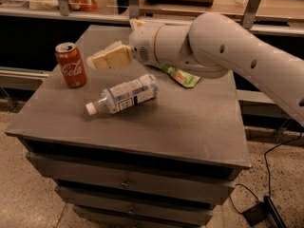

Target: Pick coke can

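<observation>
The coke can (71, 64), red with white script and a silver top, stands upright near the left edge of the grey table top (180, 127). My gripper (110, 57), with pale yellow tips, hovers above the table just right of the can, pointing left at it with a small gap between them. It holds nothing that I can see. The white arm (223, 46) reaches in from the right across the back of the table.
A clear plastic bottle (124, 94) with a white cap lies on its side in front of the gripper. A green snack bag (183, 76) lies partly hidden under the arm. Drawers are below the top; a cable (266, 175) runs on the floor at right.
</observation>
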